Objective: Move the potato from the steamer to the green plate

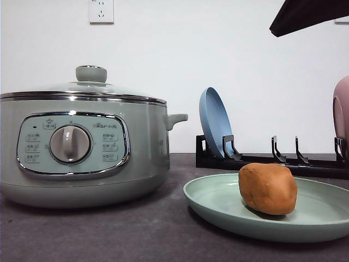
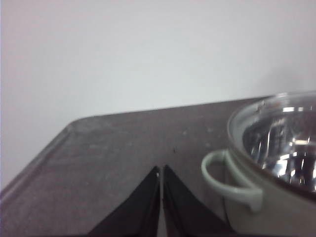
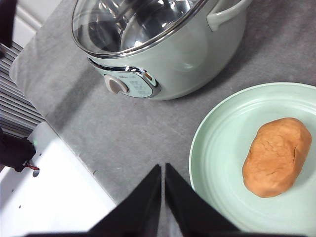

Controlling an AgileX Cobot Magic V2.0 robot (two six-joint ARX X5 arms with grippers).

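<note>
On the grey table point(image 1: 109, 234), front view:
Potato: the potato point(image 1: 268, 188) lies on the green plate point(image 1: 218, 202), near the plate's middle, resting on the plate's floor and clear of the rim.
Plate: the green plate sits flat on the table just beside the steamer point(image 1: 82, 147), on its right, not touching it.
Steamer: squat and pale green, with the glass lid point(image 1: 82, 88) seated on the chrome rim; the dial point(image 1: 70, 144) faces the camera and a side handle point(image 1: 175, 119) points toward the plate.
Rack: a black dish rack point(image 1: 272, 159) stands behind the plate; a blue plate point(image 1: 216, 123) leans upright in it at its left end, and a pink plate point(image 1: 342, 117) stands at the picture's right edge.
Wall: white, with a socket point(image 1: 101, 11) above the steamer.
Left gripper: the left gripper point(image 2: 161, 173) hangs over bare table near the steamer's handle, its fingers pressed tip to tip with nothing between them.
Right gripper: the right gripper point(image 3: 163, 170) hovers above the table beside the green plate's rim, near the steamer's front, fingers closed together and empty.
</note>
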